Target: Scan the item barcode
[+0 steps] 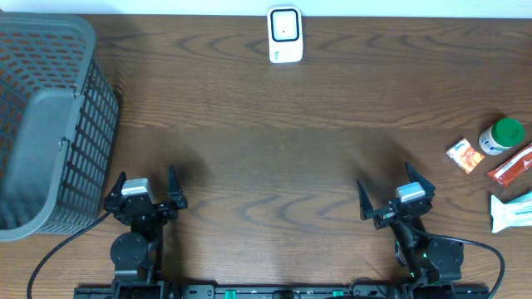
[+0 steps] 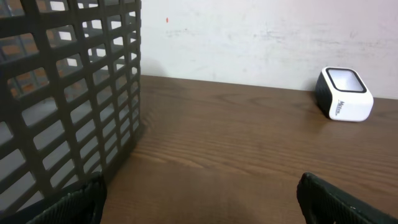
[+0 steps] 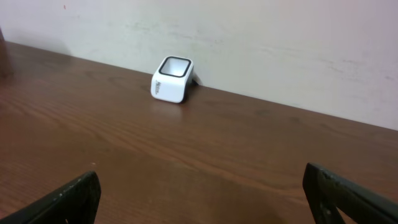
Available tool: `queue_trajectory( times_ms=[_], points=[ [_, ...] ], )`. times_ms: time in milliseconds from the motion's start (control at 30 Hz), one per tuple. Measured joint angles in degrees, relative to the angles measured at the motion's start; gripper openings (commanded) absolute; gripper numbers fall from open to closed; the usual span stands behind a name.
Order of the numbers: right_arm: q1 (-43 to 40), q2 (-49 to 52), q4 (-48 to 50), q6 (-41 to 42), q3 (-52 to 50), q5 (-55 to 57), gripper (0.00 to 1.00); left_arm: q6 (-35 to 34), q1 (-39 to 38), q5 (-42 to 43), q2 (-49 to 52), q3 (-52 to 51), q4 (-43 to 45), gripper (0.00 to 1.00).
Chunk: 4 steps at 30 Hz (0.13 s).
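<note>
Overhead view, with 12 o'clock at the far edge. The white scanner (image 1: 284, 34), with a dark window on its upper face, stands at 12 o'clock on the counter (image 1: 266, 116), close to the pale wall (image 3: 249, 31). The items to be read lie grouped at 3 o'clock by the right edge. They are an orange sachet (image 1: 465, 154), a green-capped bottle (image 1: 501, 136) just beside it toward 1 o'clock, a red packet (image 1: 511, 167) nearer the robot, and a white-and-teal pouch (image 1: 511, 210) nearest of all, partly cut off by the frame. No barcode can be made out at this size, and the pouch may be a tube. The right hand (image 1: 389, 188) sits at 5 o'clock, fingers spread wide and holding nothing, well apart from the items. The left hand (image 1: 146, 181), at 7 o'clock, is likewise spread and empty. A dark grey lattice basket (image 1: 50, 124) occupies 9 to 10 o'clock, near the left hand.
</note>
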Motion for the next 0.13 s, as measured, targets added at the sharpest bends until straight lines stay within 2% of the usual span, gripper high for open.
queue_trajectory(
  times_ms=[133],
  points=[
    [0.0,0.0,0.0,0.0,0.0,0.0,0.99,0.0,0.0,0.0,0.0,0.0,0.0,0.98]
  ],
)
